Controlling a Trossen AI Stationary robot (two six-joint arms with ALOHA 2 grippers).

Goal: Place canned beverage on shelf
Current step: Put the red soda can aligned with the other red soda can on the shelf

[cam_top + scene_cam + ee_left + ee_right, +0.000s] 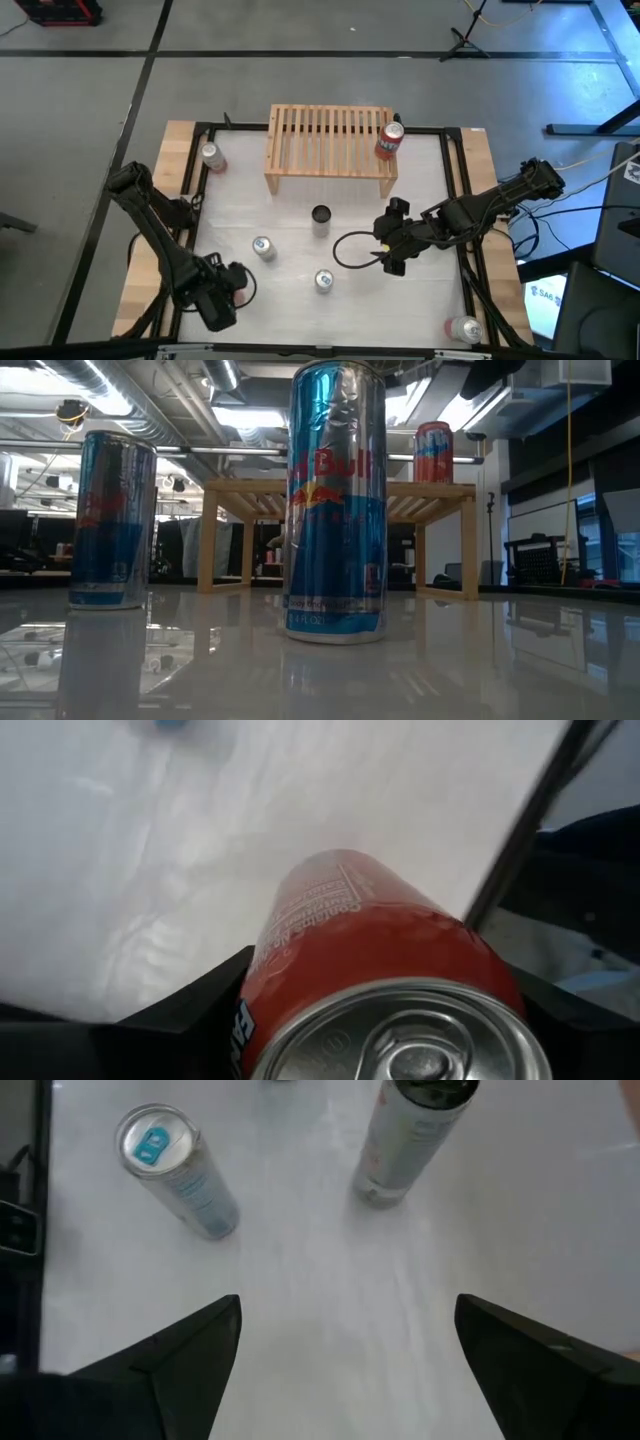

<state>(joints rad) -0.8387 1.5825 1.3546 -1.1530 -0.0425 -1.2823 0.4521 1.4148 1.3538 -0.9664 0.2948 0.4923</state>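
Observation:
A red can [380,970] is between the fingers of my left gripper [228,292], near the table's near left corner; the gripper is shut on it. The shelf [330,150], a light-wood slatted rack, stands at the far middle of the table. Another red can [389,141] stands upright on the slats at its right end. My right gripper [390,252] hangs open over the table right of centre, with nothing between its fingers [170,1360]. My left gripper pinches the red can's side wall just below the top rim [262,990] between its two fingers, one on each side. The fingers come from above, pointing down. The can is upright, top up. Whether its bottom is off the table I cannot tell.
Several more cans stand on the white table: one at the far left [212,157], a dark-topped one [320,218] before the shelf, two blue ones [263,248] [323,281] in the middle, one near the right corner [465,328]. A black frame [458,190] borders the table.

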